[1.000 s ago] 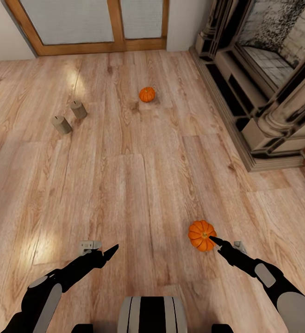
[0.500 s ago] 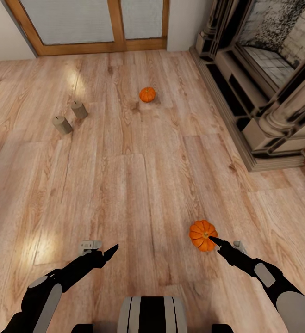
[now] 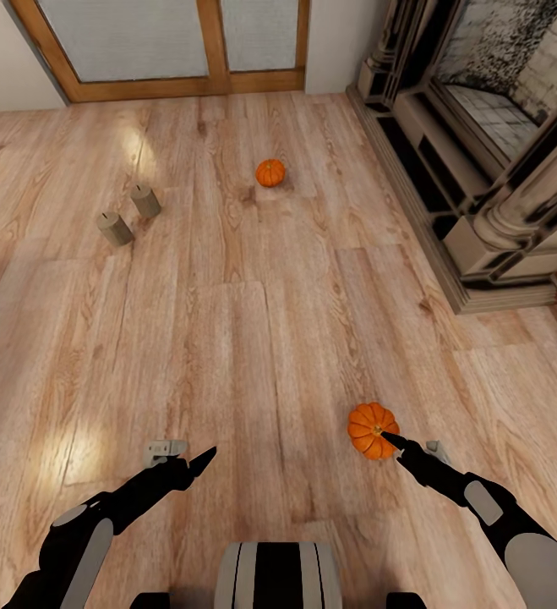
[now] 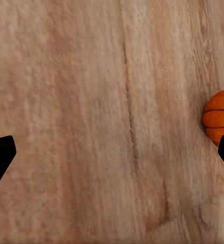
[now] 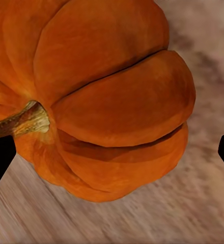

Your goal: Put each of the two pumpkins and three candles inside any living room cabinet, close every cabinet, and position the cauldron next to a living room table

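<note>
Barely begun: nothing stowed yet. Right gripper point(image 3: 394, 440), jaws spread, unclosed, at near round orange ribbed pumpkin point(image 3: 372, 430), lower right on plank floor point(image 3: 253, 338). Second pumpkin point(image 3: 270, 172) upper centre; two stubby beige candles point(image 3: 129, 215) upper left. Left gripper point(image 3: 202, 459) open, empty.

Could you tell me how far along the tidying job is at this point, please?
Nothing looks done: both pumpkins and two candles sit on the floor. In hand: the right tool is open around the near pumpkin, not shut on it. The left tool is open and idle. Left: the far pumpkin, candles, closing cabinets, cauldron.
</note>
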Controlling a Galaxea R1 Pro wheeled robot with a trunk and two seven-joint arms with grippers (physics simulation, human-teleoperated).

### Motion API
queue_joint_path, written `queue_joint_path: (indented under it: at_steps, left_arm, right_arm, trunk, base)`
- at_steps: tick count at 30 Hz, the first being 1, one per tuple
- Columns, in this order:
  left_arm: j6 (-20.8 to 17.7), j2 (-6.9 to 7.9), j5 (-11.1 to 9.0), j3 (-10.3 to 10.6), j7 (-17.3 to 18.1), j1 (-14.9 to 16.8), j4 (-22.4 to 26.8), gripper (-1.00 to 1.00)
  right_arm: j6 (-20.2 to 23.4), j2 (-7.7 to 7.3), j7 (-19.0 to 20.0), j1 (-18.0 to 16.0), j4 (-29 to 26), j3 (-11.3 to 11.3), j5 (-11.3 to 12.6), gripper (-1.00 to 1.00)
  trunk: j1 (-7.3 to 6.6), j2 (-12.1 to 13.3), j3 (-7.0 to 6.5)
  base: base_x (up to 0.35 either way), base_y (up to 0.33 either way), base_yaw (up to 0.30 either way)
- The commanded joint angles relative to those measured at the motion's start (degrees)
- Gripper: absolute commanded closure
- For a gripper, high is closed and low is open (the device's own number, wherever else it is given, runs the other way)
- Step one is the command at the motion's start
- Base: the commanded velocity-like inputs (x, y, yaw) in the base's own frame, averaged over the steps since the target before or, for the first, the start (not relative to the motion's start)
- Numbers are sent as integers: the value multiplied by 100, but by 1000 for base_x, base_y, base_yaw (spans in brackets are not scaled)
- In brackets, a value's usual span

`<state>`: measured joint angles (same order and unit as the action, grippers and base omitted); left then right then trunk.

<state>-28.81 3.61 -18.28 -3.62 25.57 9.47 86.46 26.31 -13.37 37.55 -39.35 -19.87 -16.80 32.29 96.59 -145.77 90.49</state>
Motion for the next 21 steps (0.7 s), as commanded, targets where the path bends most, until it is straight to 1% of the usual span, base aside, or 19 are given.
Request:
queue_joint_path:
  at_steps: [1,12,21]
  left_arm:
    - [-47,-1,-44,-7,6,2,3,-100]
    - [-39,-1,-38,1,1,2,3,-100]
    - [-34,-1,-32,2,-6,2,0,-100]
  right_arm:
    - [47,1,7,-2,1,-25,28,-100]
    - [47,1,7,-2,1,-25,23,-100]
    - [46,1,7,-2,-2,-25,23,-100]
  trunk:
    - [-1,-1,3]
    - [-1,-1,3]
    - [-1,-1,3]
  base:
    - [0,0,0]
    - [9,0,0]
    - [3,30,0]
